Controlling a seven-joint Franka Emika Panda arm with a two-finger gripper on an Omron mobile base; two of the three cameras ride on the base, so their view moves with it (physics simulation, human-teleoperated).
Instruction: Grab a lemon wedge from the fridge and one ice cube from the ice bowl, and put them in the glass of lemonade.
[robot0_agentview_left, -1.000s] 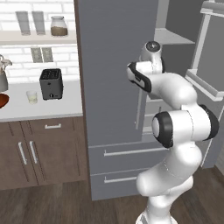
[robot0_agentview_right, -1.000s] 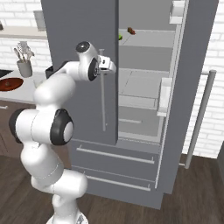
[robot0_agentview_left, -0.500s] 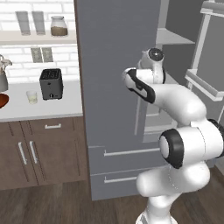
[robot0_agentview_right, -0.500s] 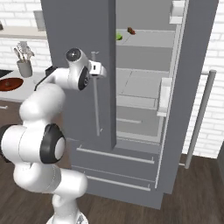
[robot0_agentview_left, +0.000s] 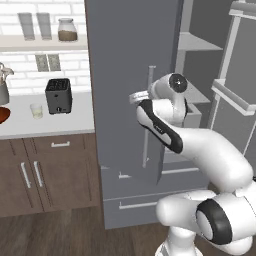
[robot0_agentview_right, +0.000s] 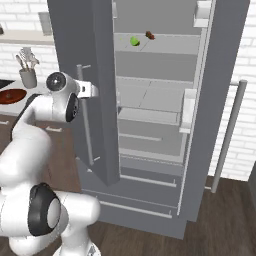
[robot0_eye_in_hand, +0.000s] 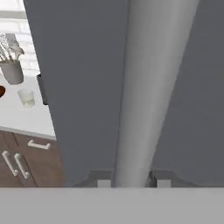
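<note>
The fridge (robot0_agentview_right: 165, 125) stands with both doors swung out. My gripper (robot0_eye_in_hand: 131, 181) is shut on the left door's vertical silver handle (robot0_eye_in_hand: 140, 87), with a fingertip on each side of the bar. The same gripper (robot0_agentview_left: 146, 95) meets the handle near its upper end, and from the right side the gripper (robot0_agentview_right: 86, 91) is seen on the door's outer face. The lemon wedge (robot0_agentview_right: 134, 41) lies on an upper shelf inside. The glass of lemonade (robot0_agentview_left: 36, 110) stands beside the black toaster (robot0_agentview_left: 58, 95). The ice bowl (robot0_agentview_right: 12, 95) sits on the counter; I cannot make out an ice cube.
The right fridge door (robot0_agentview_right: 222, 100) stands wide open, its long handle (robot0_agentview_right: 228, 135) sticking out into the room. A small dark item (robot0_agentview_right: 149, 35) lies next to the wedge. A grey utensil cup (robot0_agentview_right: 28, 76) stands behind the bowl. Brown cupboards (robot0_agentview_left: 47, 170) run below the counter.
My hand has come down and toward the counter side with the handle, and the left fridge door has swung further out. The shelf contents have not moved.
</note>
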